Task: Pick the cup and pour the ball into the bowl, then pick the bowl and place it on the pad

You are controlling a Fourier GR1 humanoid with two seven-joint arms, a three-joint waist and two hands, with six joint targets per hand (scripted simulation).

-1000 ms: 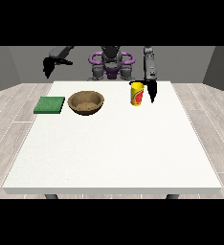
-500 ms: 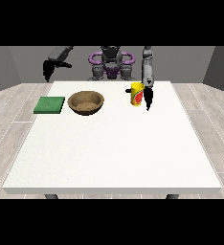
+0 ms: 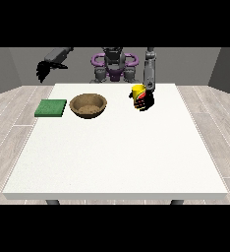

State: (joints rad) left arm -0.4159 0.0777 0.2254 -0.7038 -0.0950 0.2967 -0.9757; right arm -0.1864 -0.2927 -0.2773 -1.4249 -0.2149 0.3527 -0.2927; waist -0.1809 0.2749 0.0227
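The hand at the view's left (image 3: 43, 70) is hanging in the air beyond the table's far left corner, raised well above the tabletop, with its dark fingers pointing downward and appearing relaxed; it is touching nothing and grasping nothing. Below it and nearer the camera, the green square pad (image 3: 51, 108) is lying flat on the white table (image 3: 117, 157) close to the left edge. Just to the right of the pad, apart from it, the brown bowl (image 3: 88, 105) is sitting upright, its opening facing upward and its inside showing a speckled brown surface; whether anything is lying inside cannot be told. Behind the table's far edge, near the middle, the robot's torso (image 3: 113, 65) with purple rings at the shoulders is facing the camera. Further right, well apart from the bowl, the yellow cup (image 3: 138, 95) with a red mark on its side is staying at the far part of the table, appearing to lean slightly toward the bowl. The hand at the view's right (image 3: 146, 101) is pressing against the cup's right side, its black fingers curling round the cup's lower body. The ball is not discernible in this view.
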